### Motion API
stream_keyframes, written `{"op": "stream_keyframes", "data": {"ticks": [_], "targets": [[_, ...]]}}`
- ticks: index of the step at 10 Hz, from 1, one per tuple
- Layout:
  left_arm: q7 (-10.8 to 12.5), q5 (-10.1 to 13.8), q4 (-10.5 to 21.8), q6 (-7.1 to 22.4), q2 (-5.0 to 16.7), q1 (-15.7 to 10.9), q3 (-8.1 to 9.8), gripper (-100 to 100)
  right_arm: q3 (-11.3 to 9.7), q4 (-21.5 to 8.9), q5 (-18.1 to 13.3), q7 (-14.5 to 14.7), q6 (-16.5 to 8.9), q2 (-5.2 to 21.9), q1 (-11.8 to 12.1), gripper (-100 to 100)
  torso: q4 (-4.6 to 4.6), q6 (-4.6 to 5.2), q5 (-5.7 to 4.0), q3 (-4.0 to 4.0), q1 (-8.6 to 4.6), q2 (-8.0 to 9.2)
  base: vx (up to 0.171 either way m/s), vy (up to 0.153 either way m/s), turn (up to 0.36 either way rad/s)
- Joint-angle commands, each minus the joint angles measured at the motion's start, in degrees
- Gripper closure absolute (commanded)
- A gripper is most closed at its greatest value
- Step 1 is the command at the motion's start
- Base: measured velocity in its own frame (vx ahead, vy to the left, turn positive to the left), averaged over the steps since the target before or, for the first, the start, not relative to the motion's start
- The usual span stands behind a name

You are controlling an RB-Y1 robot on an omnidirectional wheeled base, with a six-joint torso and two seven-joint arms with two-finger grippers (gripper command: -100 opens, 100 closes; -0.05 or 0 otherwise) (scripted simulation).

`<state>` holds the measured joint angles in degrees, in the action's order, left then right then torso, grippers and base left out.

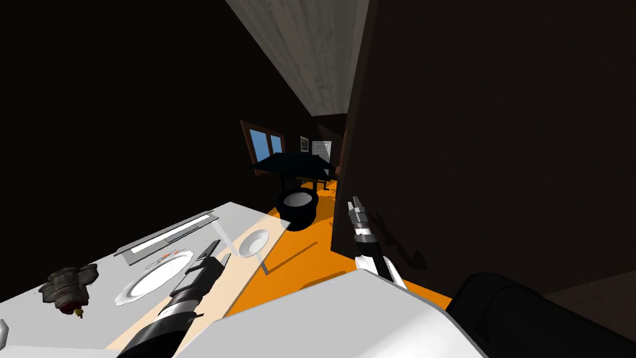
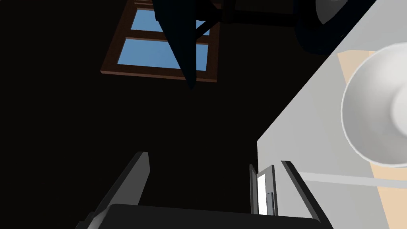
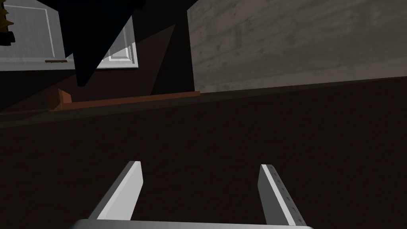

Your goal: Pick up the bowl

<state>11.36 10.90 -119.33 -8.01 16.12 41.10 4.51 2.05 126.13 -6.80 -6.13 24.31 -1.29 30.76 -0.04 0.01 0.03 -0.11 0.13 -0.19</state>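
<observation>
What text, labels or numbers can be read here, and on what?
None readable.
Framed picture on the far wall: too small to tell.
Thin item with red marks by the plate: no legible characters.
Bowl: plain white, no marking.

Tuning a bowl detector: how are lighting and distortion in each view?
Head view: scene rolled, walls splaying and nearly black; the white bowl and grey table are brightly lit. Left wrist view: bowl bright beside the open left hand, background dark. Right wrist view: dim brown surface beyond the open right hand.
</observation>
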Motion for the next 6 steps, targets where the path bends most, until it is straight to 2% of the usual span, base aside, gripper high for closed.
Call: {"op": "stream_keyframes", "data": {"ticks": [1,4,5,6], "targets": [[-0.1,1.2,2.1,2.2,0.8,1.3,-0.44,-100,0.0,0.0,0.0,0.0,0.0,0.0,0.0,0,0.00,0.00,0.00,0.00,0.00,0.00,0.059,0.028,-0.290],[0.0,3.7,6.4,5.7,3.0,3.5,-0.78,-100,0.0,0.0,0.0,0.0,0.0,0.0,0.0,0,-0.03,-0.02,0.01,-0.07,0.04,-0.12,0.075,0.028,-0.287],[0.0,4.5,7.8,6.8,3.6,4.2,-0.92,-100,0.0,0.0,0.0,0.0,0.0,0.0,0.0,0,-0.03,-0.03,0.01,-0.08,0.02,-0.14,0.087,0.038,-0.224],[0.0,4.5,7.8,6.8,3.6,4.2,-0.92,-100,0.0,0.0,0.0,0.0,0.0,0.0,0.0,0,-0.04,-0.05,0.01,-0.10,0.05,-0.17,0.048,0.032,-0.064]]}}
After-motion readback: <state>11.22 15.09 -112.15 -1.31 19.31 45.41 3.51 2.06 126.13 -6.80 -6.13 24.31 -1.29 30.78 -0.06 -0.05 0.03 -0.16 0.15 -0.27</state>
